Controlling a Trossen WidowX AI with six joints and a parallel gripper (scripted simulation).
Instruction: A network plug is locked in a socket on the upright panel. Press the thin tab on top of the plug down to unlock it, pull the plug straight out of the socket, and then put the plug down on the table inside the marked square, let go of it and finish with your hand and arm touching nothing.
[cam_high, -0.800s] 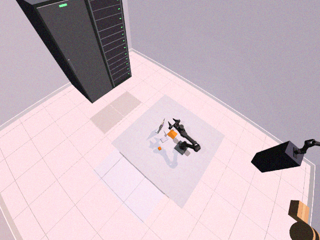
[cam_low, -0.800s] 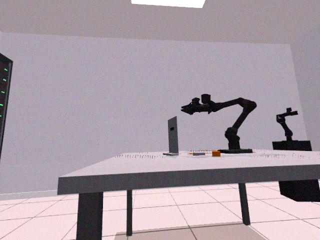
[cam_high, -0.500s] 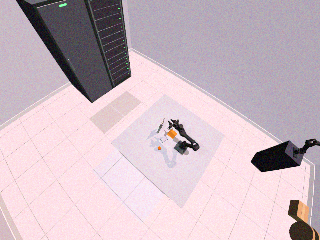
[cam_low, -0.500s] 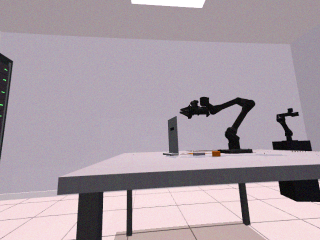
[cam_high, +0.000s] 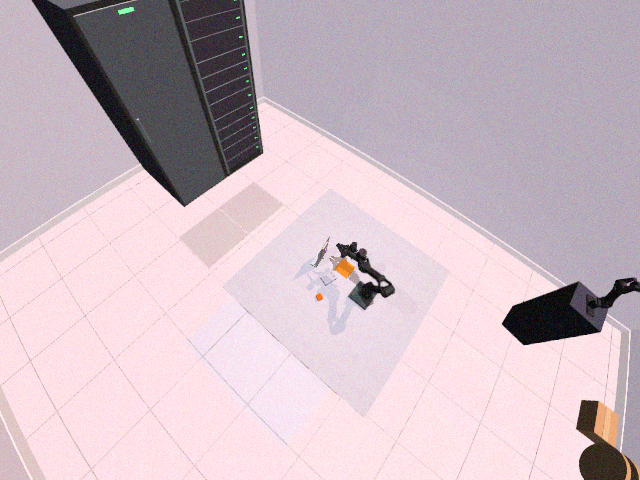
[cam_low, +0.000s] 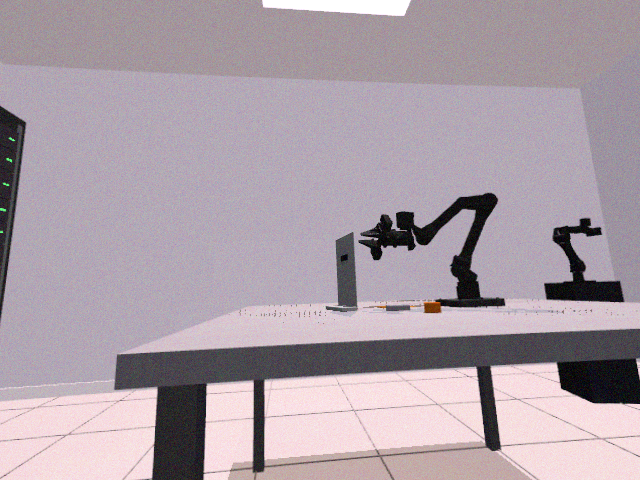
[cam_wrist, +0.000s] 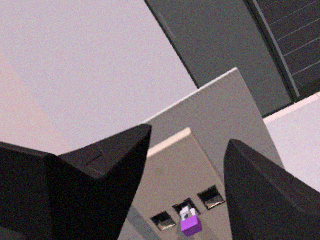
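A small purple plug (cam_wrist: 191, 226) with a pale front part sits in the middle socket of the upright grey panel (cam_high: 322, 252) (cam_low: 346, 281) (cam_wrist: 220, 110). The plug is too small to make out in the top and exterior views, and its tab is not clear. My gripper (cam_high: 339, 249) (cam_low: 361, 237) (cam_wrist: 188, 142) is partly open and empty. Its fingertips are in front of the panel near its upper part, with a gap to it. In the wrist view the plug shows low between the two fingers, beyond them. The orange marked square (cam_high: 344, 268) lies flat on the table between panel and arm base.
Empty sockets (cam_wrist: 163, 221) (cam_wrist: 211, 197) flank the plug. A small orange block (cam_high: 319, 297) (cam_low: 432, 307) and a low grey box (cam_low: 398, 307) stand on the table (cam_high: 361, 361) (cam_low: 310, 335). A tall dark rack (cam_high: 149, 98) stands beyond the table.
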